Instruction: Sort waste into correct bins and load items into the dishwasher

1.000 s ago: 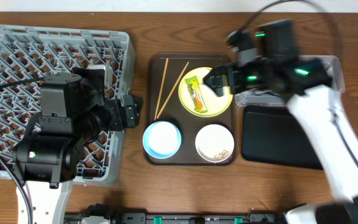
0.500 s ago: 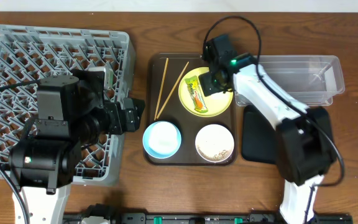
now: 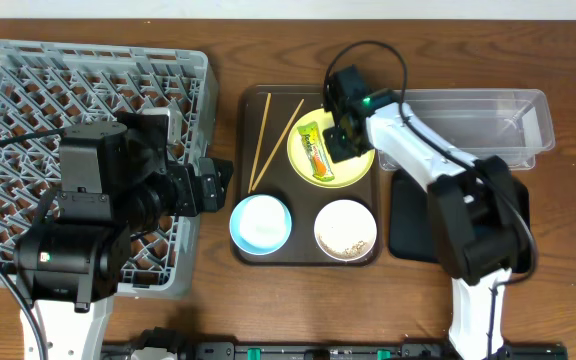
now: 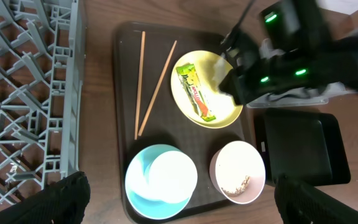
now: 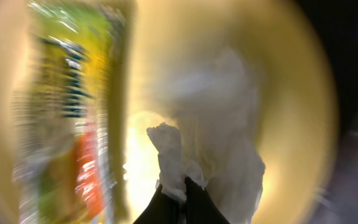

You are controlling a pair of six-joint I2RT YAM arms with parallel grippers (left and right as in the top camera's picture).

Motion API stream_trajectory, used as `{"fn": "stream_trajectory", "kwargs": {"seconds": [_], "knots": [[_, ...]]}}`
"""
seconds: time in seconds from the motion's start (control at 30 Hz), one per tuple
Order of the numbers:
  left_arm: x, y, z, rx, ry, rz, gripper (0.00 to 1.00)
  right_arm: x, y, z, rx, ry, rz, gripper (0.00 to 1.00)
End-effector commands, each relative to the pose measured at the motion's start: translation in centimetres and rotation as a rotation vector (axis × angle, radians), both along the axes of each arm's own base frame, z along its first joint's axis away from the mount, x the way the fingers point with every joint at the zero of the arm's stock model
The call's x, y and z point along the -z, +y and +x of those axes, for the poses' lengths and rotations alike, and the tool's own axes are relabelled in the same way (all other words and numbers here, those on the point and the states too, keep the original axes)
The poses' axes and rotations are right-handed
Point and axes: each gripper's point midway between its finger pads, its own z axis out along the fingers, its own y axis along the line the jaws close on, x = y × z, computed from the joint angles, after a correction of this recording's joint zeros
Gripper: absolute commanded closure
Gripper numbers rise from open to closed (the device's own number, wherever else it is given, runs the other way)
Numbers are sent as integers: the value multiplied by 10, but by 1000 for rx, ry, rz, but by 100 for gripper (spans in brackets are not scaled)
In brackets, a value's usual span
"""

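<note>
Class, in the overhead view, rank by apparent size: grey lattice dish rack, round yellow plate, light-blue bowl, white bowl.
1. Grey lattice dish rack.
2. Round yellow plate.
3. Light-blue bowl and white bowl: too alike to rank.

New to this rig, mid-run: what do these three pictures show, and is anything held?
Two robot arms at a table. Overhead looks down: a grey dish rack, a brown tray carrying chopsticks, yellow plate, blue bowl and white bowl of crumbs, plus a clear tub and black tray. The other two are wrist cameras. The left arm's fingers stand open, empty. The right arm's fingers, blurred, sit at white paper on the plate beside a snack wrapper; grip unconfirmed.
</note>
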Motion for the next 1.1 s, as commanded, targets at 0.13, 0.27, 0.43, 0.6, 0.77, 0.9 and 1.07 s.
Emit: {"fn": "stream_trajectory", "kwargs": {"seconds": [0.13,0.27,0.43,0.6,0.77,0.9,1.07], "knots": [[-9,1,0,-6,-20,-7,5,-154,-35,21,87,-281,147,99],[-9,1,0,-6,-20,-7,5,-129,-91,15,203,-168,87,99],[-9,1,0,-6,-20,-7,5,-87,-127,11,285,-47,65,64],[-9,1,0,-6,-20,-7,5,-113,-84,3,106,-46,295,38],[-9,1,0,-6,-20,-7,5,-123,-18,-10,-52,-73,335,45],[-9,1,0,-6,-20,-7,5,-97,12,-18,-122,-92,190,49],[-9,1,0,-6,-20,-7,5,-40,42,-13,-127,-112,2,50]]}}
